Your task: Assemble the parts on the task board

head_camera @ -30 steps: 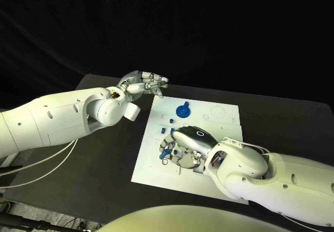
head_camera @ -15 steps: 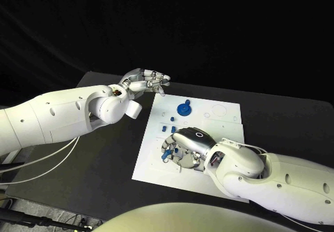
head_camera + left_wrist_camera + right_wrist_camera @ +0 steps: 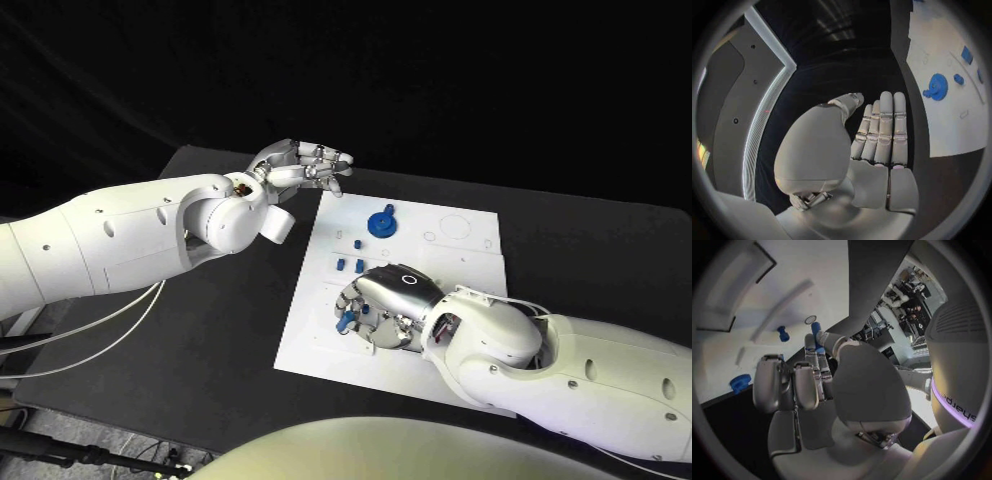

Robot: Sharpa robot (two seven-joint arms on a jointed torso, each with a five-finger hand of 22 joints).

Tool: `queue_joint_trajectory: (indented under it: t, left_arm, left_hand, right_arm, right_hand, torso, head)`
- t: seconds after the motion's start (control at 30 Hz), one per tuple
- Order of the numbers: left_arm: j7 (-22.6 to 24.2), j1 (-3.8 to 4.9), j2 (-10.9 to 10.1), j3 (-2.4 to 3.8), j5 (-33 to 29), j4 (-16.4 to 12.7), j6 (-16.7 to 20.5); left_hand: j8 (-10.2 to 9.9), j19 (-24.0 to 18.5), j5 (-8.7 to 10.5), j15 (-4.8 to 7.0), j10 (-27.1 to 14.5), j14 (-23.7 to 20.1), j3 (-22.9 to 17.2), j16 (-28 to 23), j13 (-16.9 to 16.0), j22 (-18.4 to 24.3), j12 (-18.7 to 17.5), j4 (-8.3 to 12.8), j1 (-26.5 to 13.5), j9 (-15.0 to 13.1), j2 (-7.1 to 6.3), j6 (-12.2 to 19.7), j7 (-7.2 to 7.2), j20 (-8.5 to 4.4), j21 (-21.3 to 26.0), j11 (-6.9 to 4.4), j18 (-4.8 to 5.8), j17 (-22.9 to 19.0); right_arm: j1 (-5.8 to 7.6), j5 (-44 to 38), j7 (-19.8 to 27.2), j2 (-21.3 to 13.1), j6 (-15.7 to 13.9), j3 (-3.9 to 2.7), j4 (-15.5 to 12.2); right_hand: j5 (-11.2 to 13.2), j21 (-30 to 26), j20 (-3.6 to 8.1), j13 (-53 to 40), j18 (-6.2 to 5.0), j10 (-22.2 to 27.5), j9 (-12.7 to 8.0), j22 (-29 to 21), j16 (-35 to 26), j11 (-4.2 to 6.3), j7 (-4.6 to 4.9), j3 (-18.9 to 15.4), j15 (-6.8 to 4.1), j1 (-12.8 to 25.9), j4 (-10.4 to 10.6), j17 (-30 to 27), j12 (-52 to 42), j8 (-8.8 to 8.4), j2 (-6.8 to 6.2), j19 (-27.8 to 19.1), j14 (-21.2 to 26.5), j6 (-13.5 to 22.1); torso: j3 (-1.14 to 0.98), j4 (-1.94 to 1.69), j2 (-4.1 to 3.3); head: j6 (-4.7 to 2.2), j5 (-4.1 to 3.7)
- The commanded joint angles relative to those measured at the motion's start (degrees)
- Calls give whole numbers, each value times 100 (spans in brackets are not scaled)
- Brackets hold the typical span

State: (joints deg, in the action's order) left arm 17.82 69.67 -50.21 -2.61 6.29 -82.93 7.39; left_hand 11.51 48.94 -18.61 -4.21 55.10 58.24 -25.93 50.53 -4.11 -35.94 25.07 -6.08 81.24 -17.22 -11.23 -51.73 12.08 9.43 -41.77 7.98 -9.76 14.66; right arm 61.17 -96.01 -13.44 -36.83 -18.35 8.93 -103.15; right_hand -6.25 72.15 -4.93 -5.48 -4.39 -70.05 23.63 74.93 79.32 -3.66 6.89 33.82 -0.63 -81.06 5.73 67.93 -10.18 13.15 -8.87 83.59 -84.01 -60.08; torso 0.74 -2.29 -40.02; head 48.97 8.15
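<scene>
You are seeing the right hand point(image 3: 817, 385) pinching a blue part point(image 3: 816, 334) over the task board point(image 3: 798, 270), another small blue part point(image 3: 783, 333) lying just beside.

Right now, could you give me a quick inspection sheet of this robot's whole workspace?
Surface: black table.
Job's things: white rectangular task board; round blue disc part near its far edge; small blue peg parts mid-board.
Clutter: nothing seen.
Hands: left hand raised beyond the board's far corner, fingers extended, holding nothing; right hand low over the board, pinching a small blue peg.
Cables: white cables beneath left arm.
Surroundings: dark backdrop.
</scene>
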Motion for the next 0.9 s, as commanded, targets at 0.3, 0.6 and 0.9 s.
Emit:
queue_joint_trajectory:
  t: [0.3, 0.6, 0.9]
  left_arm:
    - [24, 3, -4, 3, -31, -19, -91]
    - [22, 3, -17, 3, -31, -21, -89]
    - [14, 3, -22, 3, -31, -23, -101]
  left_hand:
    - [17, 22, -4, 14, -50, -30, 3, -25, -7, -9, 21, 17, -25, -7, 56, -4, -1, 20, 8, 17, -61, -9]
    - [17, 22, -4, 14, -50, -30, 3, -25, -7, -9, 21, 17, -25, -7, 56, -4, -1, 20, 8, 17, -61, -9]
    - [17, 22, -4, 14, -50, -30, 3, -25, -7, -9, 21, 17, -25, -7, 56, -4, -1, 20, 8, 17, -61, -9]
  right_arm:
    - [-91, -265, -206, 64, 203, 8, 87]
    - [-113, -352, -283, 71, 248, 9, 104]
    - [-124, -511, -318, 96, 294, 9, 60]
  right_hand:
    - [-21, -9, 7, -8, 94, 2, 284, 977, 9, 17, 37, -4, -34, -11, -35, -4, 25, 205, 60, 28, -177, -17]
    - [-28, -17, 6, -10, 92, 1, 288, 976, 5, 15, 40, -6, -33, -3, -41, -15, 29, 208, 55, 26, -175, -13]
    - [-36, -10, 3, -13, 94, 2, 300, 981, 6, 12, 42, -19, -30, 19, -55, -13, 41, 217, 31, 27, -175, -7]
  torso:
    - [0, 2, -2]
    - [-1, 1, -1]
    - [0, 4, 0]
  head:
    - [23, 31]
    - [28, 31]
    - [33, 34]
